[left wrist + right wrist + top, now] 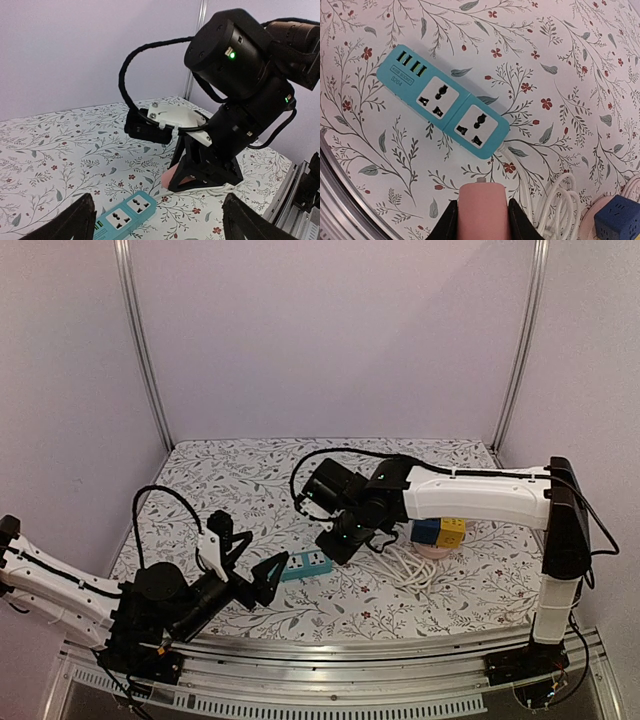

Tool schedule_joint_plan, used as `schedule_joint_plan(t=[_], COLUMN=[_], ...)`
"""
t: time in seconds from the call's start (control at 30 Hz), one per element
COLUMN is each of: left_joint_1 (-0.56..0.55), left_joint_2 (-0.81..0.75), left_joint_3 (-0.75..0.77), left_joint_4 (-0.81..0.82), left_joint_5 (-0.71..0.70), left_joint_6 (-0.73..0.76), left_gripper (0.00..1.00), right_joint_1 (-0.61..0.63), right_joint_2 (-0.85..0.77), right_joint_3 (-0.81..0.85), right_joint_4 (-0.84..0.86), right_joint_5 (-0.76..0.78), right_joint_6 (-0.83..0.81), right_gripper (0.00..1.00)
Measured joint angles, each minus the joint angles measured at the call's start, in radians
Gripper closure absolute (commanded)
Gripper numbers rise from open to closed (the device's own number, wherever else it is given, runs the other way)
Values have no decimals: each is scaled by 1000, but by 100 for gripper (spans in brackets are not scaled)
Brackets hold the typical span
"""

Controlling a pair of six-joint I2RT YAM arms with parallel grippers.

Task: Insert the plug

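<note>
Fingers (pixel 447 224) around pink plug (pixel 482 210), near power strip (pixel 445 107)

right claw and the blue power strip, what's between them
Only bare floral cloth, seen in the right wrist view, separates the pink plug in the right claw from the power strip; the strip's white cord runs off to one side.

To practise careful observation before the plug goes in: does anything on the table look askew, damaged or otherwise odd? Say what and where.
Nothing stands out. The power strip lies flat with both sockets facing up and empty, its white cord loosely coiled beside it, and the pink plug sits straight in the right gripper.
</note>
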Motion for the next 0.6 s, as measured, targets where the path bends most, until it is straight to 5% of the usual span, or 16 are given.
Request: schedule_joint_plan(t=[0.6], left_joint_1=[0], left_joint_2=[-33], left_joint_3=[-9], left_joint_4=[-19], left_joint_5=[-23], left_joint_6=[-15], left_gripper=[16], right_joint_1=[-23], right_joint_2=[86], right_joint_3=[85], right_joint_4=[-143], right_joint_5=[-154], right_joint_6=[-447], right_gripper=[100])
